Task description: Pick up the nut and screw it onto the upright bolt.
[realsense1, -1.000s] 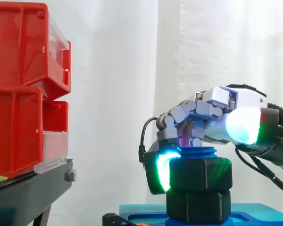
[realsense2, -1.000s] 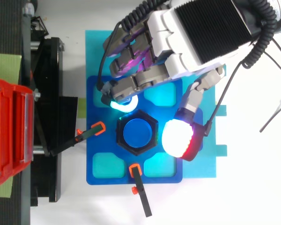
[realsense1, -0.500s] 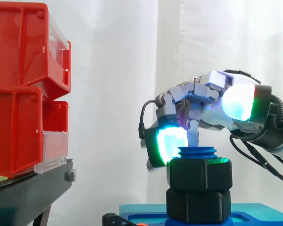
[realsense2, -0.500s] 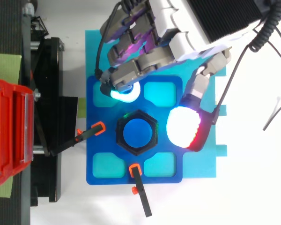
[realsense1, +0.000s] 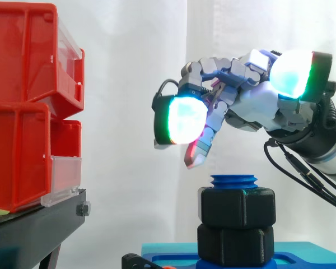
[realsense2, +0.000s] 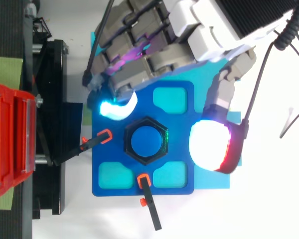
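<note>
1. Fixture: the blue upright threaded bolt [realsense1: 233, 181] stands at the centre of the blue pocketed base plate [realsense2: 104, 157]. 2 black clamps with orange tips [realsense2: 104, 135] bear on the plate, probably to stop it turning under torque.
2. Task part: the black hexagonal plastic nut [realsense1: 237, 207] sits on the bolt, resting on a lower black hexagonal block [realsense1: 235, 244], with thread showing above it. Threading is judged engaged.
3. Orientation: the bolt's long axis is vertical, free end up. The nut's bore shares that axis and its faces lie level.
4. Hand: the grey robot hand [realsense1: 252, 103] hovers above the bolt. Its fingers are loosely spread and hold nothing, and the glowing pads [realsense1: 182, 119] are clear of the nut.
</note>
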### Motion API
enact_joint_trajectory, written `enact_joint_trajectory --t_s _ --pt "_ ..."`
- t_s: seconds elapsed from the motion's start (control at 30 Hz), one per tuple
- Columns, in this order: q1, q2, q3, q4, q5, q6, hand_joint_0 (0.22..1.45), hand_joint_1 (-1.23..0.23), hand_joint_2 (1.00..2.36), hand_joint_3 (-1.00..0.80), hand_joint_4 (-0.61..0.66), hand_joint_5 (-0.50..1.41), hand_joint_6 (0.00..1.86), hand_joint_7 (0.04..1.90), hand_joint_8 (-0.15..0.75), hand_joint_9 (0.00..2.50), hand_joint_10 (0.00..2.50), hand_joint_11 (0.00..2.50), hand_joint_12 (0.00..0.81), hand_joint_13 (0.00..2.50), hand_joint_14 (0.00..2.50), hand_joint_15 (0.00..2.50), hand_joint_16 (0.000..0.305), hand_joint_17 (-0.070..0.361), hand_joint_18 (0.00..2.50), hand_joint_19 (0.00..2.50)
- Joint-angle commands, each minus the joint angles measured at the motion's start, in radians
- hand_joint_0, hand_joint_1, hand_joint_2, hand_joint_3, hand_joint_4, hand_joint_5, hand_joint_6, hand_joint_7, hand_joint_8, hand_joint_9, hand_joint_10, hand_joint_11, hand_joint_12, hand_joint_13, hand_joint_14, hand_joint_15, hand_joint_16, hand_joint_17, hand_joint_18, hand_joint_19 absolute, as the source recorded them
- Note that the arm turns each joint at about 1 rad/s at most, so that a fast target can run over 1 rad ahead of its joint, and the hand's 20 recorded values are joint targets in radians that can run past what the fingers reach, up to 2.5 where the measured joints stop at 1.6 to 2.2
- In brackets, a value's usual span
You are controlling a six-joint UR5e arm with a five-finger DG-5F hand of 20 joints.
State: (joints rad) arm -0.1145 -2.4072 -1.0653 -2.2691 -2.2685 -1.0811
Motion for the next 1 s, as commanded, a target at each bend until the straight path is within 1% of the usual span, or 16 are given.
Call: enact_joint_trajectory --t_s 0.0,0.03,0.07,0.1,0.13,0.17,0.2,0.23,0.27,0.3,0.43,0.63,0.73,0.8,0.83,0.97 --pt "0.009 -0.001 -0.022 0.020 0.004 0.007 0.44 -0.15 1.00 -0.50 0.21 -0.08 0.50 0.87 0.244 1.12 0.00 0.04 0.222 0.86 0.00 0.00 0.036 0.081 0.75 0.33" --pt "0.012 -0.001 -0.035 0.030 0.012 0.009 0.44 -0.15 1.00 -0.50 0.20 -0.08 0.50 0.84 0.246 1.11 0.00 0.02 0.222 0.84 0.00 0.00 0.036 0.081 0.72 0.31" --pt "0.013 0.000 -0.044 0.039 0.018 0.009 0.43 -0.14 1.00 -0.50 0.19 -0.09 0.50 0.78 0.240 1.03 0.00 0.00 0.229 0.69 0.00 0.00 0.033 0.073 0.50 0.21" --pt "0.018 0.000 -0.062 0.054 0.032 0.009 0.43 -0.14 1.00 -0.50 0.19 -0.09 0.50 0.76 0.235 0.99 0.00 0.00 0.236 0.64 0.00 0.00 0.033 0.073 0.44 0.15" --pt "0.021 0.000 -0.071 0.060 0.038 0.009 0.43 -0.13 1.00 -0.50 0.19 -0.08 0.50 0.73 0.222 0.92 0.00 0.00 0.244 0.56 0.00 0.00 0.032 0.071 0.32 0.05" --pt "0.024 0.000 -0.077 0.065 0.046 0.009 0.43 -0.13 1.00 -0.50 0.19 -0.08 0.50 0.70 0.207 0.85 0.00 0.00 0.243 0.51 0.00 0.00 0.031 0.070 0.23 0.00" --pt "0.027 0.000 -0.087 0.074 0.058 0.009 0.43 -0.13 1.00 -0.50 0.18 -0.08 0.50 0.68 0.200 0.83 0.00 0.00 0.247 0.45 0.00 0.00 0.031 0.070 0.14 0.00" --pt "0.029 0.000 -0.090 0.076 0.063 0.009 0.43 -0.13 1.00 -0.50 0.18 -0.08 0.50 0.66 0.192 0.79 0.00 0.00 0.250 0.42 0.00 0.00 0.031 0.071 0.04 0.00" --pt "0.039 0.000 -0.094 0.080 0.076 0.009 0.43 -0.12 1.00 -0.50 0.18 -0.08 0.50 0.64 0.192 0.76 0.00 0.00 0.254 0.40 0.00 0.00 0.031 0.070 0.04 0.00" --pt "0.042 -0.001 -0.096 0.079 0.079 0.009 0.43 -0.12 1.00 -0.50 0.18 -0.08 0.50 0.64 0.185 0.73 0.00 0.00 0.255 0.38 0.00 0.00 0.031 0.070 0.02 0.00" --pt "0.050 -0.001 -0.097 0.069 0.083 0.010 0.43 -0.11 1.00 -0.50 0.18 -0.09 0.50 0.63 0.187 0.70 0.00 0.00 0.259 0.35 0.00 0.00 0.032 0.071 0.00 0.00" --pt "0.056 -0.003 -0.104 0.065 0.083 0.010 0.43 -0.10 1.00 -0.50 0.17 -0.08 0.50 0.66 0.192 0.67 0.00 0.00 0.264 0.34 0.00 0.00 0.032 0.072 0.00 0.00" --pt "0.059 -0.003 -0.122 0.072 0.089 0.012 0.43 -0.09 1.00 -0.50 0.18 -0.06 0.50 0.74 0.200 0.67 0.00 0.00 0.267 0.35 0.00 0.00 0.032 0.072 0.00 0.00" --pt "0.059 -0.003 -0.128 0.071 0.101 0.012 0.43 -0.09 1.00 -0.50 0.19 -0.06 0.50 0.81 0.203 0.67 0.00 0.00 0.270 0.36 0.00 0.00 0.032 0.072 0.00 0.00" --pt "0.061 -0.003 -0.137 0.074 0.121 0.012 0.43 -0.09 1.00 -0.50 0.20 -0.05 0.50 0.85 0.204 0.67 0.00 0.00 0.272 0.37 0.00 0.00 0.032 0.072 0.00 0.00" --pt "0.061 -0.003 -0.137 0.074 0.130 0.013 0.43 -0.09 1.00 -0.50 0.22 -0.04 0.50 0.96 0.212 0.67 0.00 0.00 0.279 0.38 0.00 0.00 0.032 0.072 0.00 0.00"
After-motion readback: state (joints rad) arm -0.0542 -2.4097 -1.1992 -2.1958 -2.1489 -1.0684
